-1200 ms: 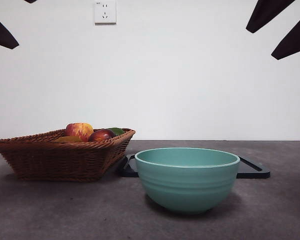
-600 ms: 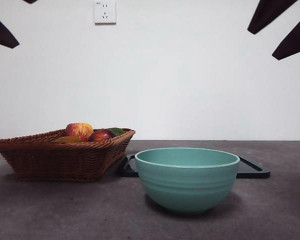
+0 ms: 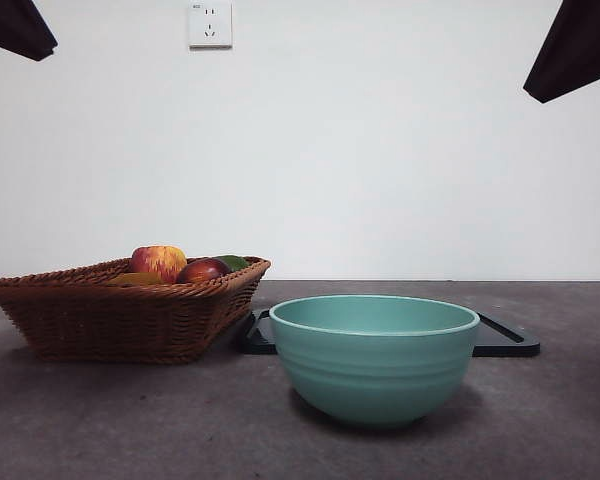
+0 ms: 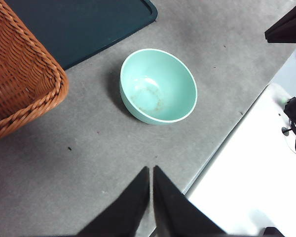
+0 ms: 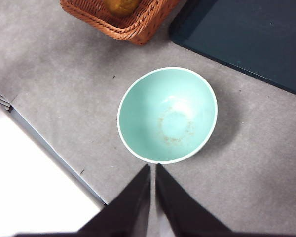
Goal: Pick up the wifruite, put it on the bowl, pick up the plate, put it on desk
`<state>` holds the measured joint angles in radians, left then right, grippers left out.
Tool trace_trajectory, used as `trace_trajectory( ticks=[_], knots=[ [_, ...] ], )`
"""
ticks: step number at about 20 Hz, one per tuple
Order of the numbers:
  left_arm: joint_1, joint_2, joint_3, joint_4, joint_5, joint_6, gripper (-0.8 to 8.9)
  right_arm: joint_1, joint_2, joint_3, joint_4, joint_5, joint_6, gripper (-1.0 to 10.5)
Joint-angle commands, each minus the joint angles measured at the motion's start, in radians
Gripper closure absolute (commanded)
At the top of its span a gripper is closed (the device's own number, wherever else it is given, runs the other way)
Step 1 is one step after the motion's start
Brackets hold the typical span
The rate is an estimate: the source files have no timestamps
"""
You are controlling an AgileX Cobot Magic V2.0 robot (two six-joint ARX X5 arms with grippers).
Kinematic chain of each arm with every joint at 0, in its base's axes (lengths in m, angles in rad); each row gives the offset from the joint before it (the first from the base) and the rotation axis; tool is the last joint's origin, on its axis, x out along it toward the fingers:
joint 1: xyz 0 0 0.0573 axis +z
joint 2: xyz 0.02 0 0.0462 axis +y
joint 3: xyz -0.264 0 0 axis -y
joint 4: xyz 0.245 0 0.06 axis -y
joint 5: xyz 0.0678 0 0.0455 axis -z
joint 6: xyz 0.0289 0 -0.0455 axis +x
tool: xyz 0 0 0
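Both end effectors high, left point(image 4: 151, 170) and right point(image 5: 153, 168) clenched, empty | wifruite point(image 5: 121, 5) in basket point(image 3: 130, 310) left of bowl point(image 3: 374, 355) on counter point(image 3: 180, 420) | I expect risk: grabbing neighbouring apple point(image 3: 159, 262), or snagging wicker rim.

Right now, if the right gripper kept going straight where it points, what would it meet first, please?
Probably the near rim of the empty bowl, just ahead of the shut right gripper; depth is unclear, so it might reach the desk first.

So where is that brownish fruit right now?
The wifruite lies in the wicker basket, left of the bowl in the front view; no gripper is near it.
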<state>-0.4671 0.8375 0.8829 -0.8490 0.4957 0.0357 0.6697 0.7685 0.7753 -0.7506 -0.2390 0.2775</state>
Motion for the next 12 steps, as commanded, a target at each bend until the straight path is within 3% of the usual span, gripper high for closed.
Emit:
trace_trajectory(
  ticks=[1, 10, 12],
  knots=[
    [-0.005, 0.005, 0.008, 0.004, 0.004, 0.004, 8.05, 0.009, 0.007, 0.016, 0.010, 0.003, -0.008, 9.4],
    [-0.005, 0.003, 0.008, 0.004, 0.004, 0.005, 8.05, 0.009, 0.007, 0.016, 0.010, 0.003, -0.008, 9.4],
    [0.017, -0.036, 0.008, 0.057, -0.030, 0.069, 8.05, 0.009, 0.007, 0.016, 0.010, 0.003, -0.008, 9.4]
  ],
)
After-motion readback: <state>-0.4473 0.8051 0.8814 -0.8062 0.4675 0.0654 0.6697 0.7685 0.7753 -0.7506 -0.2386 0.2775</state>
